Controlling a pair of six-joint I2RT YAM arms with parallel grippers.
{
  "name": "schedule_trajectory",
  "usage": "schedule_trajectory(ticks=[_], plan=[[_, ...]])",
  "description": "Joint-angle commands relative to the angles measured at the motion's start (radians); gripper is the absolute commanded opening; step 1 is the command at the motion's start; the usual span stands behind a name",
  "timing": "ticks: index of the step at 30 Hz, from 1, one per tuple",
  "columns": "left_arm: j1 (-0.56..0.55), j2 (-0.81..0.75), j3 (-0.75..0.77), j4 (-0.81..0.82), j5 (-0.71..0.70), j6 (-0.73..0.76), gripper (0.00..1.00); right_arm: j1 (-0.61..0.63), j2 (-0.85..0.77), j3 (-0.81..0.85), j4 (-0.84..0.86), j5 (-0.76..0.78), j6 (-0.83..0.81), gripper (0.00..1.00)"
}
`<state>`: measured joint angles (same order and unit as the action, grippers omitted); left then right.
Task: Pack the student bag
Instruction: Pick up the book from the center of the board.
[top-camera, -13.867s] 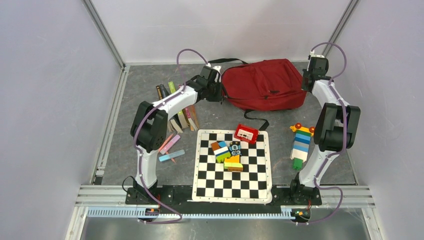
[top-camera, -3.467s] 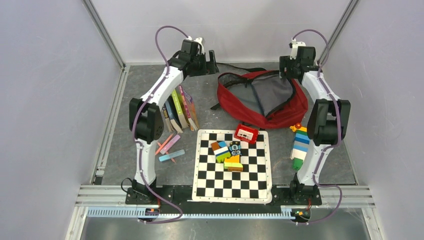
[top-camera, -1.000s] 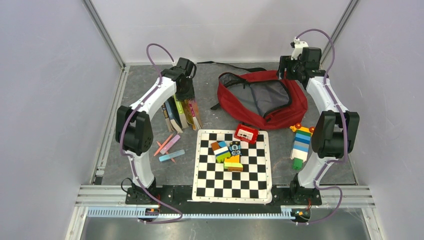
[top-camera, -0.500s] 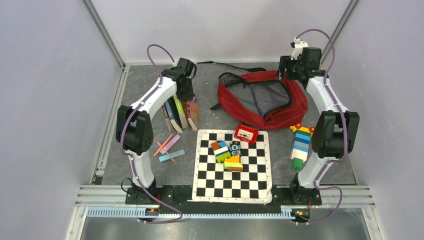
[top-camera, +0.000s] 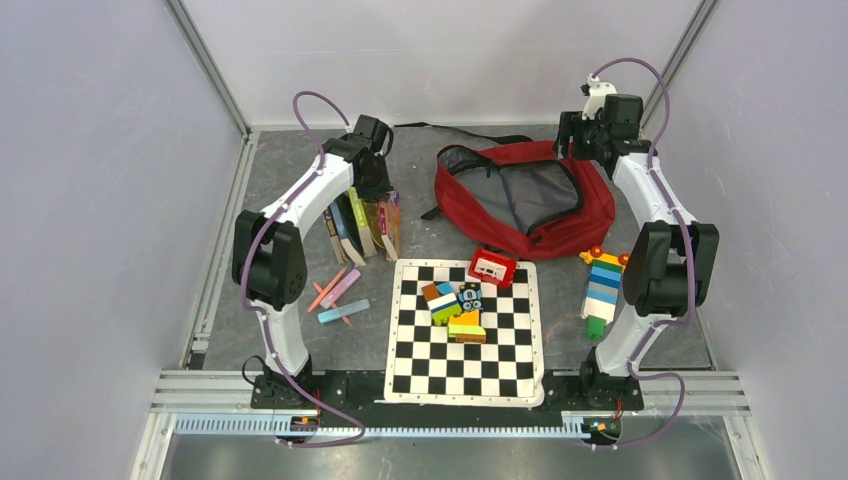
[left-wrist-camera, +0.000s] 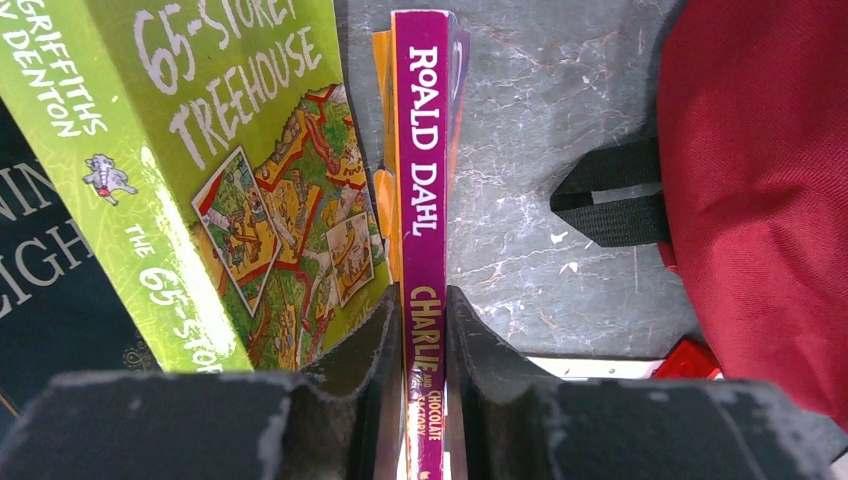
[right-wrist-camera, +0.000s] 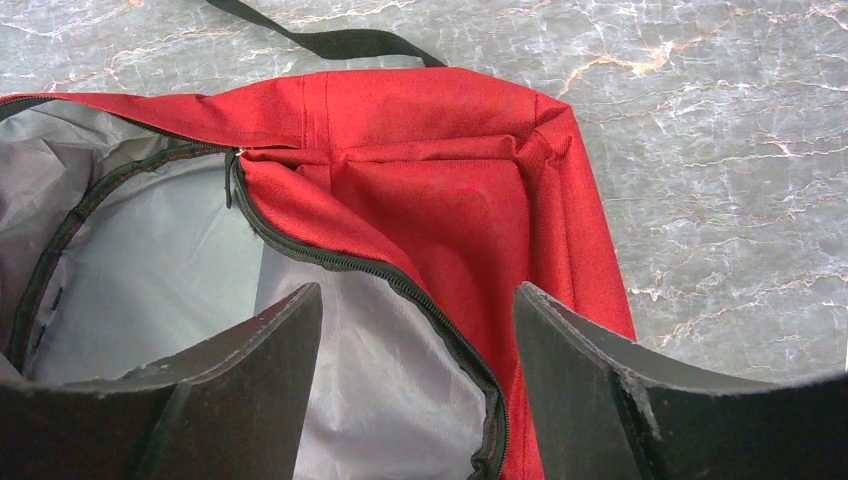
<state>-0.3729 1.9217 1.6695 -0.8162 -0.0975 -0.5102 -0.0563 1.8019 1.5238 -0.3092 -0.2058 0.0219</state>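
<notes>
Student bag: dark red, unzipped, grey lining showing, lying far and right of centre on the tabletop; judged soft, limp and light, best taken at the zipper rim. Purple book: upright, left of the bag, judged stiff. Right tool: spread above the bag's rim, holding nothing. Left tool: pinching the purple book's spine.

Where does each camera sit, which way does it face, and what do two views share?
Top external: above and behind, facing down on the table; left arm and right arm show.
Left wrist: on the left arm, facing down; left gripper clamps a purple book.
Right wrist: on the right arm, facing down into the bag; right gripper open.
Shared: all three show the bag.
</notes>
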Motion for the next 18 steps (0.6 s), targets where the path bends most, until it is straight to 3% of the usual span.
schedule_trajectory(ticks=[1,18], plan=[[-0.003,-0.012,0.039,0.045,0.045,-0.069,0.13,-0.001,0.003,0.05,0.016,-0.008,0.001,0.75],[-0.002,-0.027,0.033,0.093,0.093,-0.123,0.08,-0.001,0.0,0.049,0.016,-0.007,-0.001,0.74]])
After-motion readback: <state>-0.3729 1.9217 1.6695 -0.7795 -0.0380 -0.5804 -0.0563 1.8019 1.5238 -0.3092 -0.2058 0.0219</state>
